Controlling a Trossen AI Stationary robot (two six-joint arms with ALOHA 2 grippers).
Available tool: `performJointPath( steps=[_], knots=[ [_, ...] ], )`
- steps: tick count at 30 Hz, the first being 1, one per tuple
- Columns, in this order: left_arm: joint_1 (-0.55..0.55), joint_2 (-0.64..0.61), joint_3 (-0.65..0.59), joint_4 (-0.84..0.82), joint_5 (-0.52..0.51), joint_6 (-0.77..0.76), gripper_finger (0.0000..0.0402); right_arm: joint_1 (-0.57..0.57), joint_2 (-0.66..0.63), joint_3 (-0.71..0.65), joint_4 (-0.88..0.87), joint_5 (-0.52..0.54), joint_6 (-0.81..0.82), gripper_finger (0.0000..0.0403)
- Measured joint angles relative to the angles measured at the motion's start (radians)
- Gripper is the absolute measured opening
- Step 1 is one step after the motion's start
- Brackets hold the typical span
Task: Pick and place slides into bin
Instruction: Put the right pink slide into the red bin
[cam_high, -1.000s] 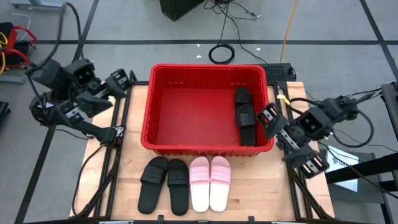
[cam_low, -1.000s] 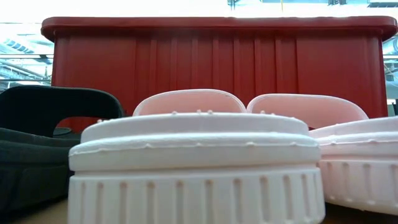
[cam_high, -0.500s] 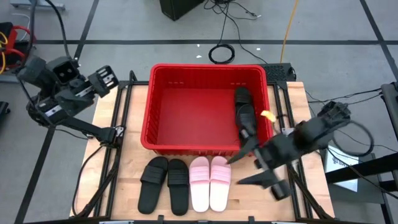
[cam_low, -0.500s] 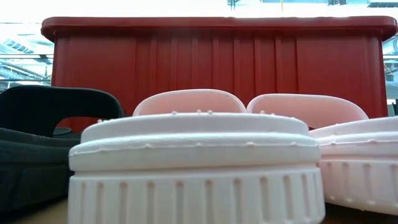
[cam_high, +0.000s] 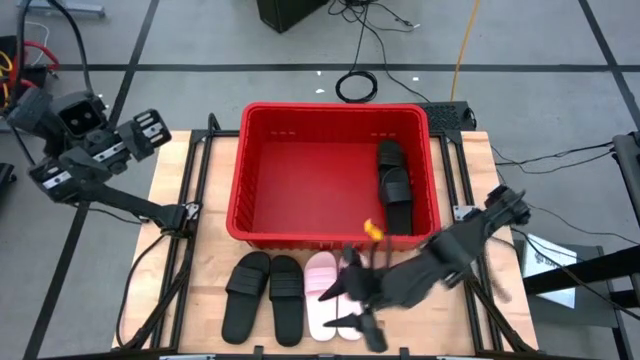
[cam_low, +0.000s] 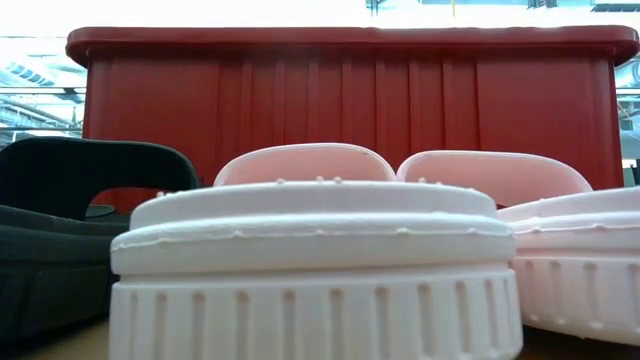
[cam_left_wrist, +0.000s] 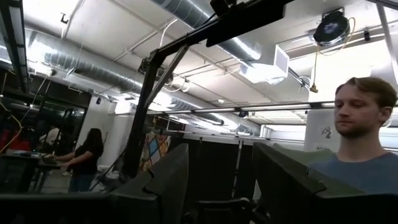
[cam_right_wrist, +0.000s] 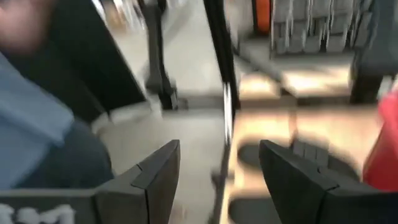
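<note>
The right gripper (cam_high: 352, 300) is seen high over the pink slides (cam_high: 337, 293), its fingers (cam_right_wrist: 158, 168) apart and empty. The nearer pink slide is best taken across its strap, squarely, so that it does not twist when lifted over the thick rim of the bin (cam_high: 333, 110). Two black slides (cam_high: 395, 183) already lie inside the bin; two more (cam_high: 264, 296) rest beside the pink pair. The left gripper (cam_high: 140, 130) is held off the bench (cam_high: 205, 290), fingers apart. A person (cam_left_wrist: 357, 149) is seen beyond, under exposed ceiling ducts (cam_left_wrist: 205, 18).
</note>
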Motion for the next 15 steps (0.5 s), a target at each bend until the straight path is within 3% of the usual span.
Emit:
performJointPath(
  steps=[8,15],
  knots=[
    [0.0,-0.002,0.0,-0.044,0.02,0.003,0.0186,0.01,0.142,0.0,-0.218,-0.045,0.044,0.021],
    [0.0,-0.001,0.0,-0.078,0.025,0.0,0.0186,0.009,0.213,0.0,-0.422,0.14,0.047,0.021]
  ],
)
